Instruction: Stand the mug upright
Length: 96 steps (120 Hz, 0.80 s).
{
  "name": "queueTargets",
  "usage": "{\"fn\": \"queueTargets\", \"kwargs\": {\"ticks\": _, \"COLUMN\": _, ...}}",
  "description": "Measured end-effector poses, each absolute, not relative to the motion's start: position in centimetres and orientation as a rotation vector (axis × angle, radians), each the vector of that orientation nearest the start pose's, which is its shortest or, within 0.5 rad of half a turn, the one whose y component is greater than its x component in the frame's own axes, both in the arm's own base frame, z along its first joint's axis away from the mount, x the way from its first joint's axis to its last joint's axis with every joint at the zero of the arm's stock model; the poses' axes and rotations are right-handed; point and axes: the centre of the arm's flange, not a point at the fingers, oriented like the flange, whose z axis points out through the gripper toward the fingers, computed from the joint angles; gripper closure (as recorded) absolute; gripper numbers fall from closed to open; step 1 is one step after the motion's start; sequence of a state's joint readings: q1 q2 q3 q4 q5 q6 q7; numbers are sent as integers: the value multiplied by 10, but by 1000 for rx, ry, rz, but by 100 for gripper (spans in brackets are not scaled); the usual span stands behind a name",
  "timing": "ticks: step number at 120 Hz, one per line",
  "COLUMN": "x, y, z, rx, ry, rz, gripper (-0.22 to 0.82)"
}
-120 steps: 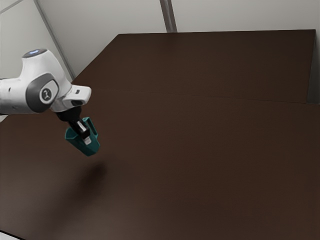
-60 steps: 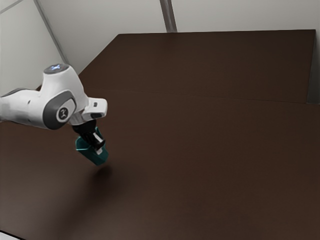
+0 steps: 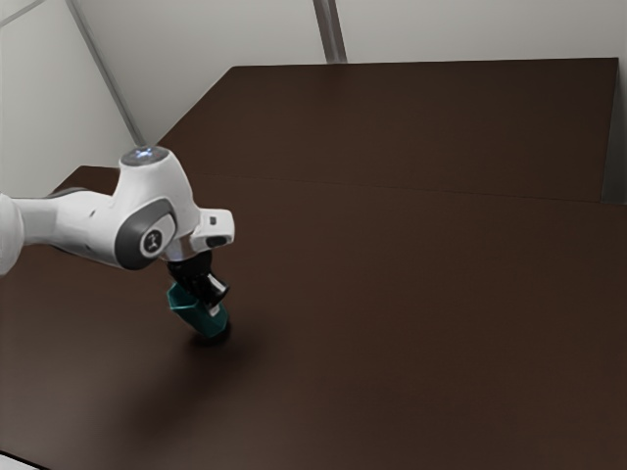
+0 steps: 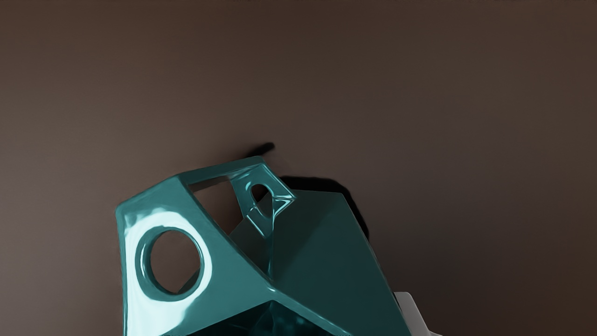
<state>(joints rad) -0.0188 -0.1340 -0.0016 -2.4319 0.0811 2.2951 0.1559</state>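
My gripper [image 3: 214, 302] points down and slants toward the exterior view's right, shut on the teal mug [image 3: 195, 311]. The mug leans, its base low beside a dark shadow on the brown table; whether it touches the tabletop I cannot tell. In the wrist view the mug [image 4: 326, 242] shows its handle with round holes and part of its dark opening. A pale fingertip of the gripper [image 4: 413, 315] lies against the mug's side there; the other finger is hidden.
The brown tabletop [image 3: 392, 323] stretches around the mug and toward the exterior view's right. Pale walls [image 3: 470, 29] stand behind its far edge.
My hand has moved down and toward the exterior view's right, carrying the mug with it. The mug is closer to its shadow and leans about as much as before.
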Motion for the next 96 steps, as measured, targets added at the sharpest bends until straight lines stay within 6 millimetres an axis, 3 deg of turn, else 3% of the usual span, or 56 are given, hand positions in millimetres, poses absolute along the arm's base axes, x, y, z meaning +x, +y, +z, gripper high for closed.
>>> {"fn": "queueTargets", "kwargs": {"ticks": 48, "x": 475, "y": -9, "z": 339, "rx": -3068, "ry": 275, "rz": 15, "gripper": 79}}
{"fn": "queueTargets", "kwargs": {"ticks": 64, "x": 476, "y": -9, "z": 338, "rx": -3072, "ry": 258, "rz": 5, "gripper": 74}}
{"fn": "queueTargets", "kwargs": {"ticks": 74, "x": 476, "y": -10, "z": 340, "rx": -3075, "ry": 251, "rz": -6, "gripper": 66}}
{"fn": "queueTargets", "kwargs": {"ticks": 96, "x": 476, "y": -14, "z": 357, "rx": -3079, "ry": 248, "rz": -65, "gripper": 31}}
